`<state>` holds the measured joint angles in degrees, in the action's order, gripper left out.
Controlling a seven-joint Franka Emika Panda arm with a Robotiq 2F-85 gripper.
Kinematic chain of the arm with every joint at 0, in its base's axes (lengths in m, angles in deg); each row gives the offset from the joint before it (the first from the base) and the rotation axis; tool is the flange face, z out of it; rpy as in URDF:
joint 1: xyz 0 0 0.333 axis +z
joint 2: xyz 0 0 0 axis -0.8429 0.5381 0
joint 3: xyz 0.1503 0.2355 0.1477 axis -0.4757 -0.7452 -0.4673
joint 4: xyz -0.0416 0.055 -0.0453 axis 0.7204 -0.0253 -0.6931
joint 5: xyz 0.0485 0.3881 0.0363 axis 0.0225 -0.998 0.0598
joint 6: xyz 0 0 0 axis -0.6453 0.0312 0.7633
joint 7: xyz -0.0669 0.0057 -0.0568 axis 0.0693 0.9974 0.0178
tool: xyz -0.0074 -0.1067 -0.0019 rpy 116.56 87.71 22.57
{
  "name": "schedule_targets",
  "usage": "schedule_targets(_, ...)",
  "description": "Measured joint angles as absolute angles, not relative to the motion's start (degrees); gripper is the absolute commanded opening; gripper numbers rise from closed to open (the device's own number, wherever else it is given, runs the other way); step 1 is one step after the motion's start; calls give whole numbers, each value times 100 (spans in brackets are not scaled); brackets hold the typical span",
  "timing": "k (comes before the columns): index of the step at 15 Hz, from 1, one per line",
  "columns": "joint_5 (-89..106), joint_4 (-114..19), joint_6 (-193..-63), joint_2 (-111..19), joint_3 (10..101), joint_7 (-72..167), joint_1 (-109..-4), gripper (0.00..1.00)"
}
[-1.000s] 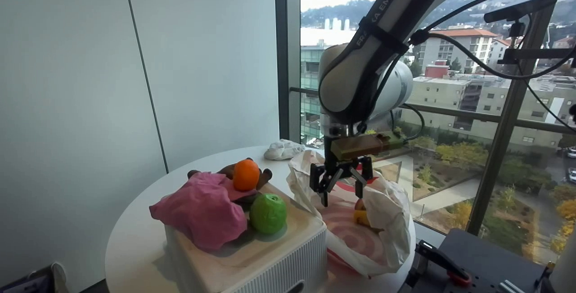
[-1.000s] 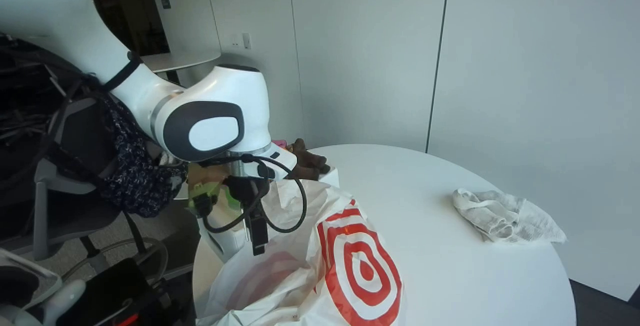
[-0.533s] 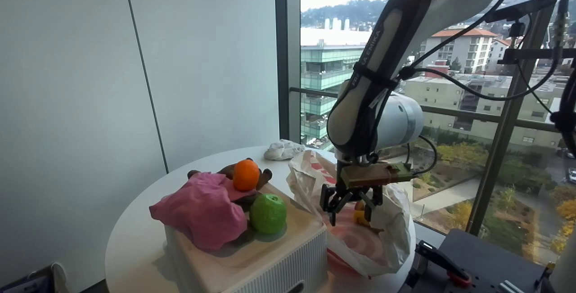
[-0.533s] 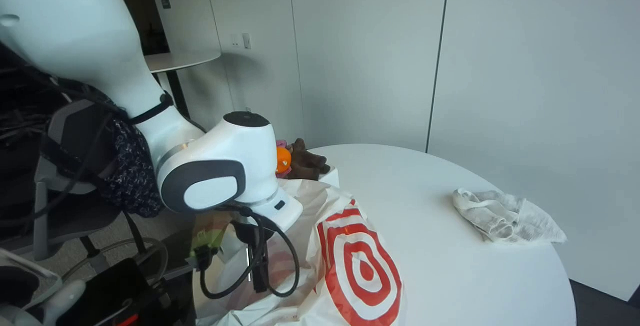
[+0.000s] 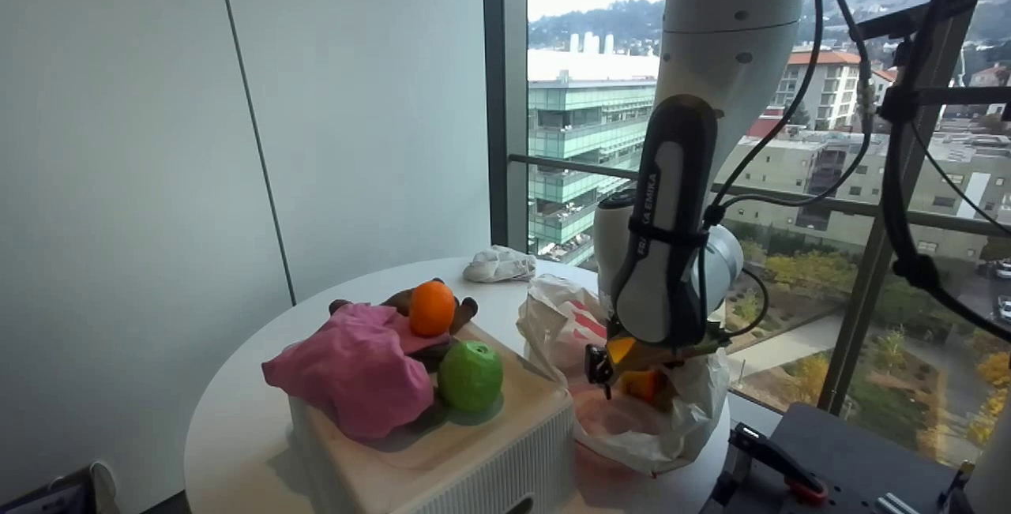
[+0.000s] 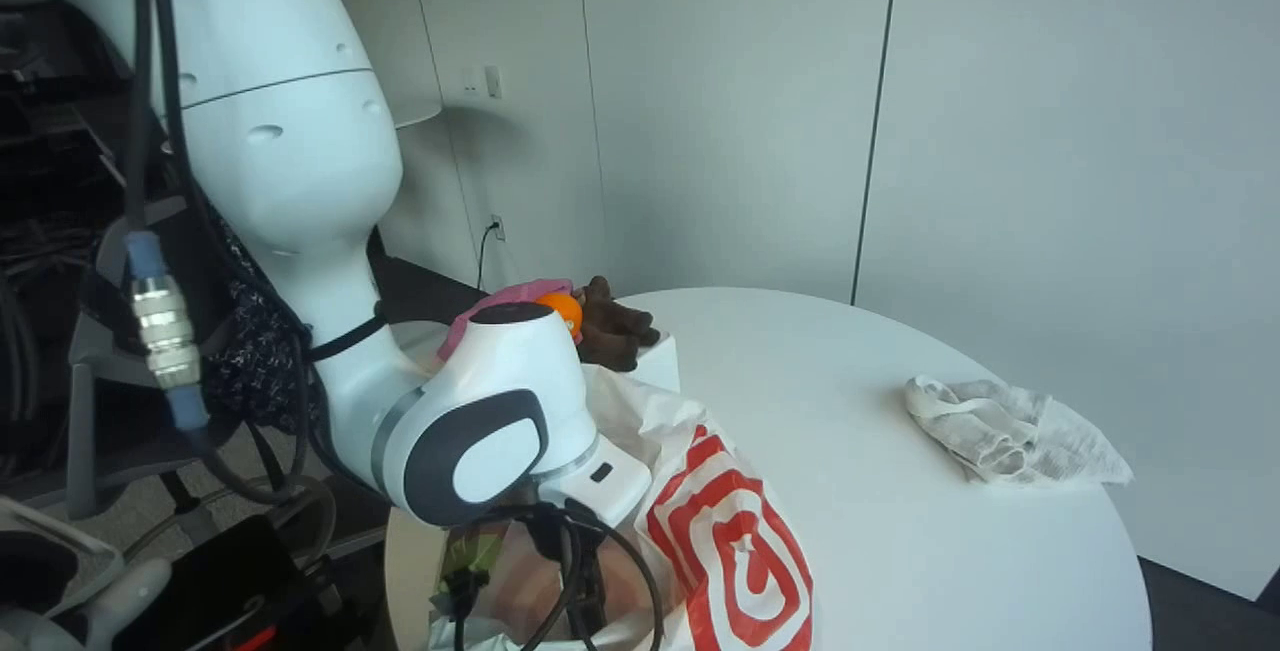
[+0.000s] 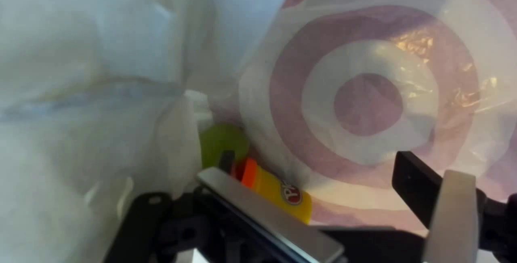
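White wall panels (image 5: 379,103) fill the left of an exterior view, round white table (image 5: 245,388) below them. On the table, ribbed white box (image 5: 513,459) bearing, left to right, pink cloth (image 5: 355,372), brown plush limbs (image 6: 610,326) partly covered, orange fruit (image 5: 432,309), green apple-like fruit (image 5: 471,376). Crumpled white cloth (image 5: 499,264) lies farther back. Next comes white plastic bag (image 5: 553,324) with red target print, gaping upward; robot arm (image 5: 667,222) reaches down into it. Wrist view, left to right: green round thing (image 7: 222,142) near the bag's side, partly hidden, then yellow tub (image 7: 284,194), orange-lidded, lying on its side inside the bag, partly behind one finger (image 7: 270,215); can't tell if touching. Gripper (image 7: 319,166) is down in the bag, jaws spread wide. Far right: big window (image 5: 867,293), buildings (image 5: 837,170) outside, dark platform (image 5: 853,451) in front.
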<state>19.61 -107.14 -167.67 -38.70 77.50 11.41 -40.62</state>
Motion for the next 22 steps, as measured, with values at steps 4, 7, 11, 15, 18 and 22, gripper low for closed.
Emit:
schedule_targets(4,1132,-10563,-17047,-3269,8298,1047,-3220,100)
schedule_targets(7,487,-10491,-17130,-2981,8348,1047,-2841,100)
schedule_targets(11,-72,-10424,-17154,-2665,8646,1047,-2260,100)
schedule_targets(15,-523,-10384,-17188,-2368,8993,1047,-1724,100)
schedule_targets(18,-788,-10332,-17230,-2210,9039,1047,-1599,100)
schedule_targets(22,-970,-10198,-17250,-2002,9066,1047,-1588,71)
